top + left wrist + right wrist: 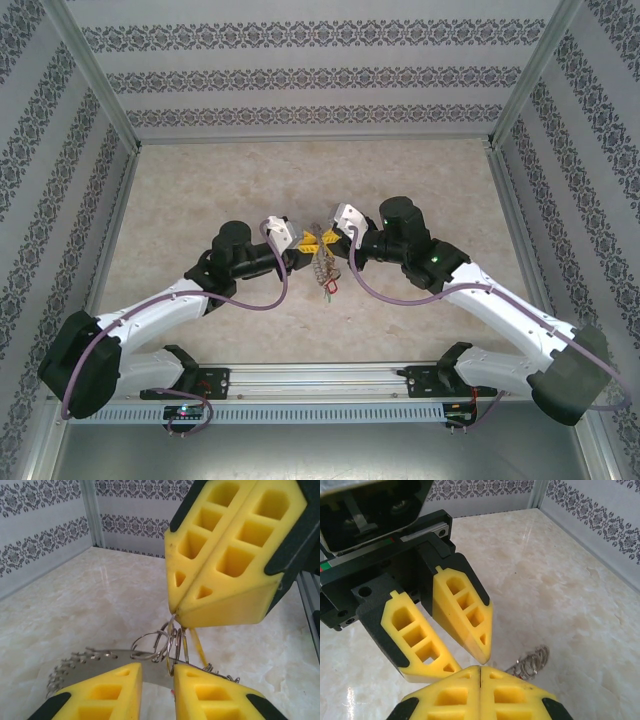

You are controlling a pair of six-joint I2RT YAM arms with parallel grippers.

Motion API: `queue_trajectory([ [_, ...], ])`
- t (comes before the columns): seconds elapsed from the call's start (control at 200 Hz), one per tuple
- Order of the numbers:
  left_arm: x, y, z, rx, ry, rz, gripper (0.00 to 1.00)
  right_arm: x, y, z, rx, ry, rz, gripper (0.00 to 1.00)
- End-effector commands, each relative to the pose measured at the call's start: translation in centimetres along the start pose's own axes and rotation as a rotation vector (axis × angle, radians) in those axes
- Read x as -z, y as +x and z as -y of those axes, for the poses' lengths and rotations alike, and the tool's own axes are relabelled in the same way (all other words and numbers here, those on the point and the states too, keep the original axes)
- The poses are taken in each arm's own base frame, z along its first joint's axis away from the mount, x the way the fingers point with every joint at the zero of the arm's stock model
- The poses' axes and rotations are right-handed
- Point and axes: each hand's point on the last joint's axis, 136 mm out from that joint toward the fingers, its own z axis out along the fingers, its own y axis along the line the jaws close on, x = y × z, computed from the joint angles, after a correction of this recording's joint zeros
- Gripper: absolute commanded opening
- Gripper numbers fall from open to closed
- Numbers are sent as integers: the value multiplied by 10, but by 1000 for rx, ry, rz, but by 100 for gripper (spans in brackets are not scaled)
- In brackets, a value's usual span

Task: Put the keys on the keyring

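Observation:
The keyring [322, 266] hangs over the table's middle, below the two grippers that meet tip to tip. Its grey hoop [90, 666] runs behind my left fingers, its rim fringed with small metal rings [67, 661]. A cluster of small split rings [160, 642] and a thin yellow tag [198, 647] dangle from the tip of my right gripper [176, 612], which is shut on them. My left gripper [157, 672] is open just below, one ring touching its right finger. A red tag [331, 290] hangs lowest. In the right wrist view the right gripper [480, 672] is shut beside the keyring [532, 661].
The marble-patterned table [200, 190] is enclosed by patterned walls [300, 70] with metal corner posts [95, 75]. An aluminium rail [320, 378] carrying both arm bases runs along the near edge.

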Motion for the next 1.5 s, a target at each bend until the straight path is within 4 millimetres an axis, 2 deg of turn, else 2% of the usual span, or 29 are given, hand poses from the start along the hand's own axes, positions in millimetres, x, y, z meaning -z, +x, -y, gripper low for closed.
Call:
queue_trajectory([
  [0.0, -5, -6, 7, -29, 35, -16, 27, 3, -25, -1, 51, 0, 55, 0],
  [0.08, -7, -6, 9, -39, 46, -21, 31, 1, -23, -1, 50, -5, 49, 0],
  [0.255, -9, -4, 6, -54, 37, -46, 31, 1, -22, -4, 62, -18, 41, 0],
  [0.505, -6, -1, 4, -104, 18, -100, 25, 0, -19, -10, 71, -50, 30, 0],
  [0.739, -7, 1, 5, -114, 31, -122, 24, 0, -21, -15, 74, -79, 44, 0],
  [1.284, -9, -12, 10, -136, 69, -91, 27, 0, -24, -25, 62, -145, 54, 0],
  [1.494, -10, -13, 10, -140, 73, -91, 15, -2, -22, -26, 55, -159, 44, 0],
])
